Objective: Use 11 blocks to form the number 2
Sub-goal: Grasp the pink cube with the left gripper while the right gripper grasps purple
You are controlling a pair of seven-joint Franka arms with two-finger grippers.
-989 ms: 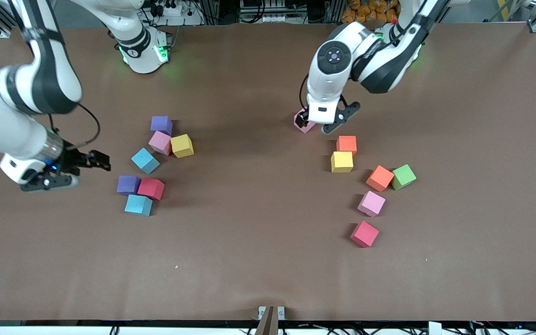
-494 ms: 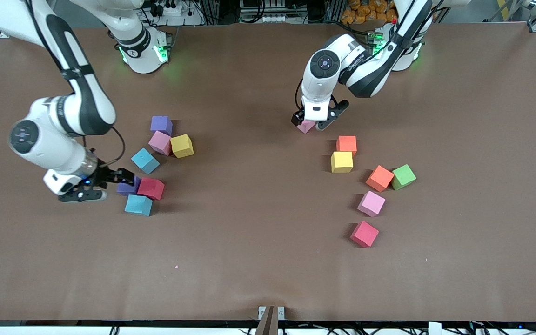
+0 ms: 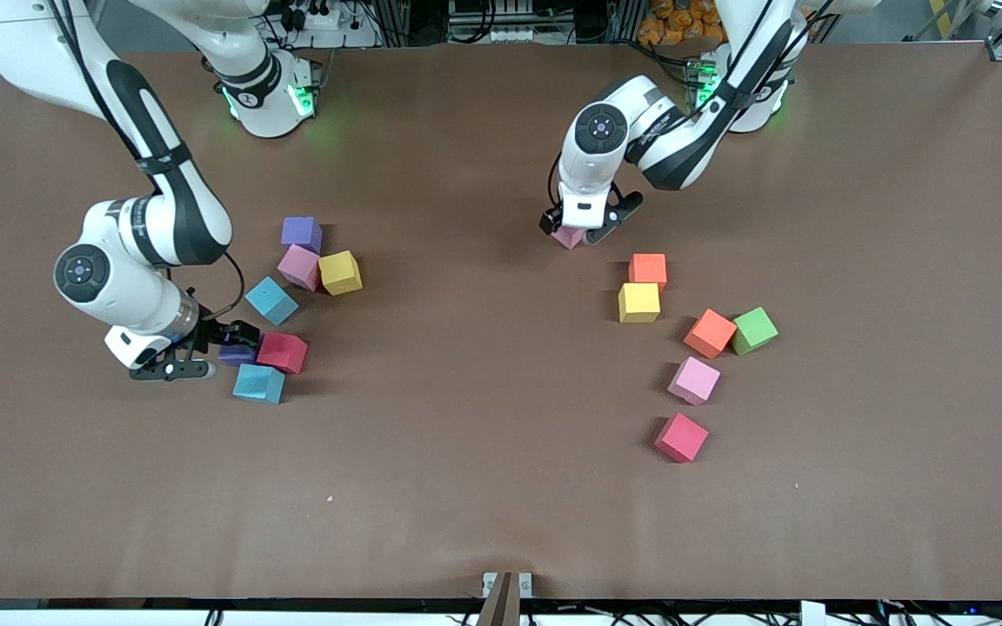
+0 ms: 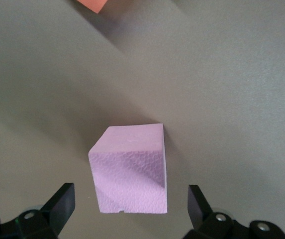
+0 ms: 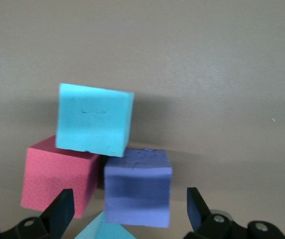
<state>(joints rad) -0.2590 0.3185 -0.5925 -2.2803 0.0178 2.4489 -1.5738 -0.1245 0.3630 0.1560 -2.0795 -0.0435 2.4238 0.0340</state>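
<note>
The blocks lie loose in two groups; no number 2 shows. My left gripper [image 3: 577, 228] is open, low over a pink block [image 3: 569, 237]; in the left wrist view that pink block [image 4: 130, 169] sits between the open fingers of the left gripper [image 4: 131, 206]. My right gripper [image 3: 219, 351] is open above a purple block [image 3: 237, 355], which touches a red block [image 3: 282, 352]. In the right wrist view the right gripper [image 5: 128, 211] is still above the purple block [image 5: 138, 191], with the red block [image 5: 57, 179] and a light blue block [image 5: 95, 119] beside it.
Near the right gripper lie light blue [image 3: 259, 382], light blue [image 3: 272, 300], pink [image 3: 299, 266], yellow [image 3: 340, 272] and purple [image 3: 302, 233] cubes. Toward the left arm's end lie orange [image 3: 647, 269], yellow [image 3: 639, 303], orange [image 3: 710, 333], green [image 3: 755, 330], pink [image 3: 694, 380] and red [image 3: 681, 437] cubes.
My right arm lowered its open gripper straight down toward the purple block. My left gripper sank lower over the pink block.
</note>
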